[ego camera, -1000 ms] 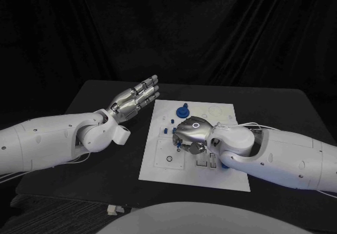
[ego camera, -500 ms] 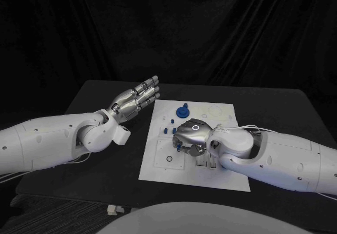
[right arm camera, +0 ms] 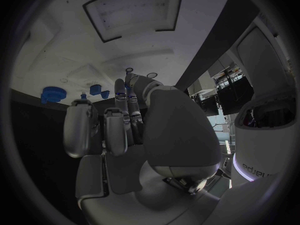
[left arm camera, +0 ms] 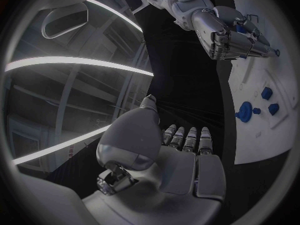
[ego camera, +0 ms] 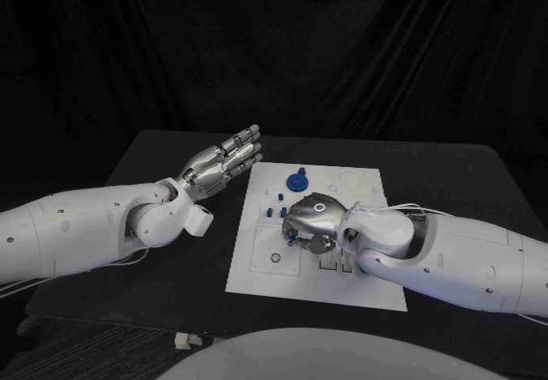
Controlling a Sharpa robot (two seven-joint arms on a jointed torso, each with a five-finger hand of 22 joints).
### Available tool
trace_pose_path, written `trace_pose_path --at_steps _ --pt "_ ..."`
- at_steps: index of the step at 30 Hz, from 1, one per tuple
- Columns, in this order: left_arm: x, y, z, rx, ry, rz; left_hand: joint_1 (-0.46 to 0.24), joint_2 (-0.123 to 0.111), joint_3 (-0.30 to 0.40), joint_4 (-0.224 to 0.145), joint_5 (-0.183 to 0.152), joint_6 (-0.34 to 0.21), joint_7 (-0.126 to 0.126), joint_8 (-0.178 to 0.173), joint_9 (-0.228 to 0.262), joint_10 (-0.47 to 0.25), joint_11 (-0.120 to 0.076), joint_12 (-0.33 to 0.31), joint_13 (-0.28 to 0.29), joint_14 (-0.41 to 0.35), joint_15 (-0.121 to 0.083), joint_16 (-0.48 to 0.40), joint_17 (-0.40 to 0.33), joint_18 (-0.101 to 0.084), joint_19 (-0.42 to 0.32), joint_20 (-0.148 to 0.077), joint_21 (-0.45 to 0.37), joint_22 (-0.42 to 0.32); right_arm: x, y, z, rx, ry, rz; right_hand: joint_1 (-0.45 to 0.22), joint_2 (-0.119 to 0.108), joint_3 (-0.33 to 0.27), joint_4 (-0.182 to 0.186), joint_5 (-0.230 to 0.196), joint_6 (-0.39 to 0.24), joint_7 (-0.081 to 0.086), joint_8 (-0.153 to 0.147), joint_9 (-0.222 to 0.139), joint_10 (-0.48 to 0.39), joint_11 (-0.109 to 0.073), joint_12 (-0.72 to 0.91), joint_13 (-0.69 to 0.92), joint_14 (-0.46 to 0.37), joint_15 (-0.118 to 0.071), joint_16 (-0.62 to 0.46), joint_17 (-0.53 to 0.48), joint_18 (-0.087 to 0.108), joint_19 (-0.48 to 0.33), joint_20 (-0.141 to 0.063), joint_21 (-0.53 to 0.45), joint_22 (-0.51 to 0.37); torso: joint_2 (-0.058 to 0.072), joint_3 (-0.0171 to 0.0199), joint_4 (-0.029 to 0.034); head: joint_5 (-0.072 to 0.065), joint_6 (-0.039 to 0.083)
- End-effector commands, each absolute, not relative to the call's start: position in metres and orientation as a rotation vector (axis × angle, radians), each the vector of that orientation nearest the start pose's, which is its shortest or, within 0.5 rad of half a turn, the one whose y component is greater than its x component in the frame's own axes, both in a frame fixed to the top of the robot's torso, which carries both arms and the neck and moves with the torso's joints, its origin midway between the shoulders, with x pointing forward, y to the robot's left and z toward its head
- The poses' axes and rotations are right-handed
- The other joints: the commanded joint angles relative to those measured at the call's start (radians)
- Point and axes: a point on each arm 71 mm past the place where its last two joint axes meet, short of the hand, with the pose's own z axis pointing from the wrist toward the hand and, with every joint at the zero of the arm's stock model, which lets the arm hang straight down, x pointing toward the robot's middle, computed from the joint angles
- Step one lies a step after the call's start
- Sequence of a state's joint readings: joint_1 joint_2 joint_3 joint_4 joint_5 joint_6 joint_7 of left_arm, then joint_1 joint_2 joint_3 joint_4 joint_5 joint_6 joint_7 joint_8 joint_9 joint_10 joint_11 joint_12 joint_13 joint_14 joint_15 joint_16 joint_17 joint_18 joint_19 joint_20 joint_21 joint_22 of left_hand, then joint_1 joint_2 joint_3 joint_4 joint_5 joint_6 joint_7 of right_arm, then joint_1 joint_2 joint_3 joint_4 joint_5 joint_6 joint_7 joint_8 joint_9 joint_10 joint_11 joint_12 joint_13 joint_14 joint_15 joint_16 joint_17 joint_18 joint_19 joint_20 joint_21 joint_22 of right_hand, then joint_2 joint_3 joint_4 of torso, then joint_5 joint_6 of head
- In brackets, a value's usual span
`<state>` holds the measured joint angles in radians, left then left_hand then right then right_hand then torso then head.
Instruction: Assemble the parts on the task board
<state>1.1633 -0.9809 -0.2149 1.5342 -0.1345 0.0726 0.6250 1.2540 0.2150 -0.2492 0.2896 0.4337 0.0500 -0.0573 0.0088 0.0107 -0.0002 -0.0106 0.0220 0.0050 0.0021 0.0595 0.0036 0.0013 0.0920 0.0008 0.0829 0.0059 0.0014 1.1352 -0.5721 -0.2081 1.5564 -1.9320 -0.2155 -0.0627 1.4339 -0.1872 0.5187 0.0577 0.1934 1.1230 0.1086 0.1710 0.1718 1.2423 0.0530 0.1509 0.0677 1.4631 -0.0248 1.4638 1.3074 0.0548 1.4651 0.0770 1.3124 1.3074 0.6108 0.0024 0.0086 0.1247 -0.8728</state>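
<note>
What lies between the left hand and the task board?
Only bare black table: in the head view the left hand hovers open just off the board's left edge, with no part in the gap.

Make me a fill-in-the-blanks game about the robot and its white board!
1. The right hand is over the white ____.
2. The left hand holds ____.
3. The round gear on the board is coloured ____.
4. The table under the board is coloured ____.

Missing words: board; nothing; blue; black
</note>
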Motion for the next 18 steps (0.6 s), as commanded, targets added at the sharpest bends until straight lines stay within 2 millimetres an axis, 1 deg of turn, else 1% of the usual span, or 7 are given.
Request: trace_pose_path --at_steps 1,8,18 --pt "0.4363 0.2535 -0.236 -0.917 1.573 -1.832 0.008 0.006 0.003 0.003 0.003 0.001 -0.005 0.002 0.0 0.0 0.004 0.006 0.002 -0.002 0.009 -0.004 -0.001 0.001 -0.001 0.007 -0.006 0.0 0.4012 -0.0502 -0.2622 -0.902 1.62 0.728 0.002 0.001 0.001 -0.007 0.004 -0.004 0.006 -0.001 0.002 0.005 -0.001 -0.003 0.002 0.057 0.001 -0.003 0.005 0.004 0.002 0.007 -0.004 0.186 0.0 -0.0001 -0.0001 0.0 0.0" --pt "0.436 0.2534 -0.2371 -0.921 1.579 -1.833 0.008 0.007 0.003 0.003 0.003 0.001 -0.004 0.002 0.0 0.0 0.006 0.006 0.002 -0.002 0.013 -0.004 -0.001 -0.001 0.0 0.01 -0.005 0.001 0.4005 -0.0488 -0.2629 -0.902 1.621 0.73 0.002 0.001 0.0 -0.007 0.005 -0.005 0.006 -0.002 0.001 0.006 -0.001 -0.004 0.002 0.057 0.001 -0.003 0.006 0.003 0.002 0.006 -0.004 0.186 0.0 0.0002 0.0001 0.001 0.0" --pt "0.4359 0.2538 -0.2382 -0.924 1.585 -1.831 0.008 0.008 0.003 0.003 0.004 0.001 -0.002 0.002 0.0 0.0 0.01 0.007 0.002 -0.002 0.017 -0.004 -0.001 -0.002 0.0 0.013 -0.005 0.001 0.3994 -0.048 -0.2654 -0.904 1.631 0.729 0.002 0.002 0.0 -0.008 0.006 -0.006 0.006 -0.003 0.001 0.008 -0.001 -0.003 0.002 0.057 0.002 -0.003 0.006 0.003 0.002 0.006 -0.004 0.186 0.0 -0.0004 0.0008 0.001 0.0"
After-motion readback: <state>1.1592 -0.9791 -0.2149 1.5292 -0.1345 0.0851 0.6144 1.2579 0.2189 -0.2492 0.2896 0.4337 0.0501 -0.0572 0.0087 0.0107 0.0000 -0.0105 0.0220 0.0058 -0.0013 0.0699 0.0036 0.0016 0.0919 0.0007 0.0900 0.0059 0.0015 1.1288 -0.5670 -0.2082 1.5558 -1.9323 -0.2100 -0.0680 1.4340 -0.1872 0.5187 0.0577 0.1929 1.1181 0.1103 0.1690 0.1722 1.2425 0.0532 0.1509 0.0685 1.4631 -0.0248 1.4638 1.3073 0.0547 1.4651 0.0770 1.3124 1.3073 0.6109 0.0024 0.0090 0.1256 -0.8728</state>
